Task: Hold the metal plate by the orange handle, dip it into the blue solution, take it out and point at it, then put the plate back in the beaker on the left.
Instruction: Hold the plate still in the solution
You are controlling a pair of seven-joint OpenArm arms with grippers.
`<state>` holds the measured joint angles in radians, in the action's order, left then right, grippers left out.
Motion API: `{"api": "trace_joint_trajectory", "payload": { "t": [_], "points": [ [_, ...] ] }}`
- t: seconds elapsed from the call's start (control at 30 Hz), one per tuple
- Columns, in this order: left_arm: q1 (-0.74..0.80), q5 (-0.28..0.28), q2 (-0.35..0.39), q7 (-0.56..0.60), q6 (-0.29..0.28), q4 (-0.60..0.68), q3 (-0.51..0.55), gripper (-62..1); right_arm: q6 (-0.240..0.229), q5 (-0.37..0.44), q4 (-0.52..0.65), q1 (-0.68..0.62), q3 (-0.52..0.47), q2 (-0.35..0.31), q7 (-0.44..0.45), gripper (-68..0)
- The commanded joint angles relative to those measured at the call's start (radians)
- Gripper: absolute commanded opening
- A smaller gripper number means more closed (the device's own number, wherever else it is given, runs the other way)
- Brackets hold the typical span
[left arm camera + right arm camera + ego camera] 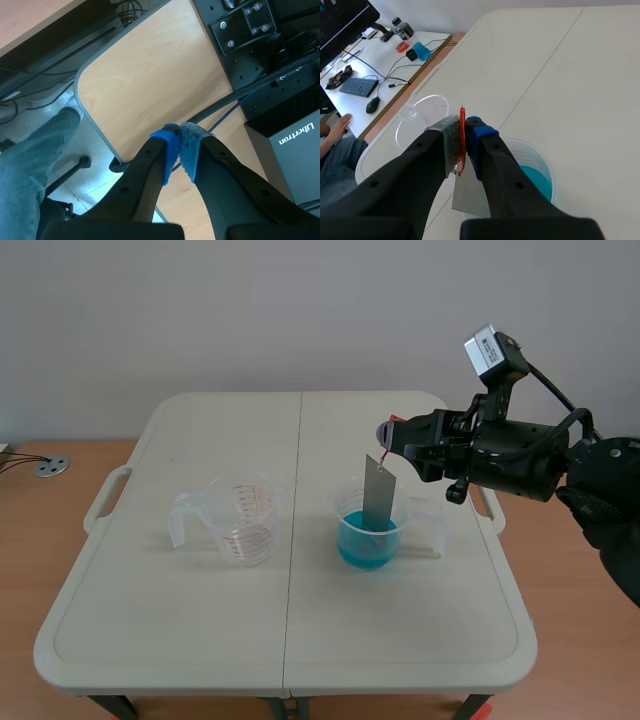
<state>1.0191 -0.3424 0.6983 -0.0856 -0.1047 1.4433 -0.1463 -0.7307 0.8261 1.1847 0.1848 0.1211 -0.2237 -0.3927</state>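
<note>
One beaker (342, 510): blue solution (365, 548), plate (380, 495) apparently within.

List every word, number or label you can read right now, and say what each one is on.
"Libertron": white lettering on the black box, left wrist view.
Red scale marks on the empty beaker: too small to read.
Label on the small bottle on the desk: too blurred to read.
Metal plate: no writing seen.
</note>
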Motion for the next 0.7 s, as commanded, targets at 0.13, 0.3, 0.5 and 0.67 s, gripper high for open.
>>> {"api": "trace_joint_trajectory", "payload": {
  "t": [0.13, 0.3, 0.5, 0.67],
  "points": [
    [0.002, -0.006, -0.008, 0.006, -0.002, 0.01, 0.0, -58.8, -0.015, 0.048, 0.005, 0.018, -0.002, -0.003, -0.016, -66.2],
    [0.002, -0.006, -0.008, 0.006, -0.002, 0.01, 0.0, -58.8, -0.015, 0.123, 0.045, 0.017, -0.003, -0.003, -0.101, -66.2],
    [0.002, -0.006, -0.008, 0.006, -0.002, 0.01, 0.0, -58.8, -0.015, 0.207, 0.099, 0.017, -0.036, -0.003, -0.182, -66.2],
    [0.002, -0.006, -0.008, 0.006, -0.002, 0.011, 0.001, -58.8, -0.015, 0.267, 0.148, 0.017, -0.063, -0.006, -0.247, -66.2]
  ]
}}
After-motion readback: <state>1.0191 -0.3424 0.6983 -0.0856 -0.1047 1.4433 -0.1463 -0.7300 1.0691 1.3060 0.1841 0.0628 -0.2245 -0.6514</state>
